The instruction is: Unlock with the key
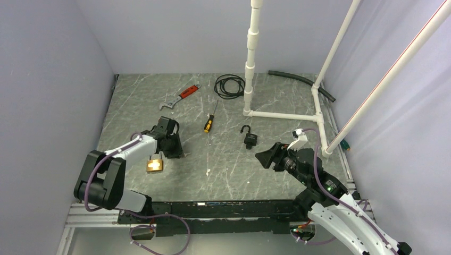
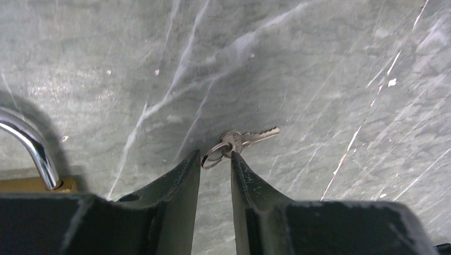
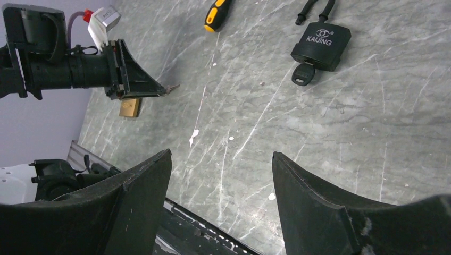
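Key point(image 2: 250, 138) with its ring sits at the tips of the left gripper point(image 2: 215, 155), near left. The fingers are narrowly parted; I cannot tell if they pinch it. A brass padlock point(image 1: 155, 164) lies just beside. The right gripper point(image 3: 220, 154) is spread wide, holding nothing. The table point(image 1: 223, 175) is grey and marbled, with pale walls around it.

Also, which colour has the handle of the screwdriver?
The screwdriver handle is orange with black; the top external view shows it best.
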Robot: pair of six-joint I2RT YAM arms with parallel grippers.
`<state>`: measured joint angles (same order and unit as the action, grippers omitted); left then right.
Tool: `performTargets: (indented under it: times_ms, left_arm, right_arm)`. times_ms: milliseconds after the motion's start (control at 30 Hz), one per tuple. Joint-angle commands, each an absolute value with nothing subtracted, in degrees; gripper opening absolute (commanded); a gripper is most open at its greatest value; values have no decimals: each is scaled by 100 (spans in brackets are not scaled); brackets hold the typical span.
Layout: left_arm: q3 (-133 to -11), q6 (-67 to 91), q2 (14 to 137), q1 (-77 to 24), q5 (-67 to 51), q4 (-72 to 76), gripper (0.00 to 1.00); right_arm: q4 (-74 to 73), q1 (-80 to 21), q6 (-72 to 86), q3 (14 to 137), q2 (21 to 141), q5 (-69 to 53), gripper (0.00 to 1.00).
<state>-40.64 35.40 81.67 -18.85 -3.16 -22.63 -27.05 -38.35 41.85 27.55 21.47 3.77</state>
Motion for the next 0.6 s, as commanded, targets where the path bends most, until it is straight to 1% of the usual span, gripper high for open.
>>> performTargets:
  times_ms: [0, 100, 233, 333, 467, 567]
  left_arm:
    - [-3914, 3634, 7798, -1890, -365, -2352, 32]
    - [-3830, 3623, 7798, -1890, -357, -2269, 29]
    - [-3814, 3605, 7973, -1890, -384, -2080, 23]
    - [-3869, 3653, 8078, -1890, -275, -2054, 23]
    - [-3902, 3668, 8110, -1890, -145, -1995, 27]
    - [-3894, 3635, 8119, -1890, -163, -1931, 28]
  right_arm:
    - [-2316, -3841, 4253, 2729, 2232, 247, 72]
    - [-2254, -3841, 4280, 2684, 2241, 214, 72]
    - [-2200, -3841, 4306, 2663, 2269, 176, 72]
    - [-2189, -3840, 4291, 2707, 2311, 159, 72]
    - [-2188, -3841, 4248, 2753, 2371, 167, 72]
    - [-2173, -3841, 4229, 2767, 2409, 167, 72]
